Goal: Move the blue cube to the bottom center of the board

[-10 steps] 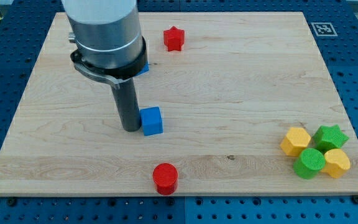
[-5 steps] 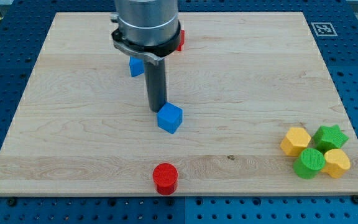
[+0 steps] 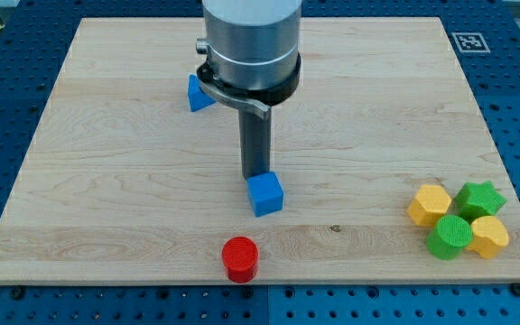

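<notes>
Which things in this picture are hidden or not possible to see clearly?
- Camera view: my tip meets the blue cube; real contact cannot be confirmed.
- The second blue block is partly covered by the arm's grey body, so its shape is unclear.
- The arm is cut off by the view's top.

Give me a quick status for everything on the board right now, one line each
My tip: down on the board, at the blue cube's upper edge.
Blue cube: flat, above bottom center.
Red cylinder: upright, bottom edge.
Second blue block: partly hidden by the arm.
Yellow and green blocks: clustered bottom right.
</notes>
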Motion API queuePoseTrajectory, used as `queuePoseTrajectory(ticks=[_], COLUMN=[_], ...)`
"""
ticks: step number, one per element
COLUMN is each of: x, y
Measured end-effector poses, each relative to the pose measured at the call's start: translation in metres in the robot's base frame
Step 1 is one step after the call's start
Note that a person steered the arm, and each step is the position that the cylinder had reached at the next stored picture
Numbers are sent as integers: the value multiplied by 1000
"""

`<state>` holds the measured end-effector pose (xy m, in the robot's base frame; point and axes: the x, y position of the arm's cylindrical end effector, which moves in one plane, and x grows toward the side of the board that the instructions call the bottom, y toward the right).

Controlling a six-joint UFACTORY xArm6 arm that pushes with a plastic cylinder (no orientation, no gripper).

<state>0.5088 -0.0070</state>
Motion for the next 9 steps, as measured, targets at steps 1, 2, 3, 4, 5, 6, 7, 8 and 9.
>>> queuePoseTrajectory(ticks=[1,2,3,4,5,6,7,8,9], x=[20,34,40,46,51,53,42,17,1], y=[10,17,20,20,20,20,20,5,-25])
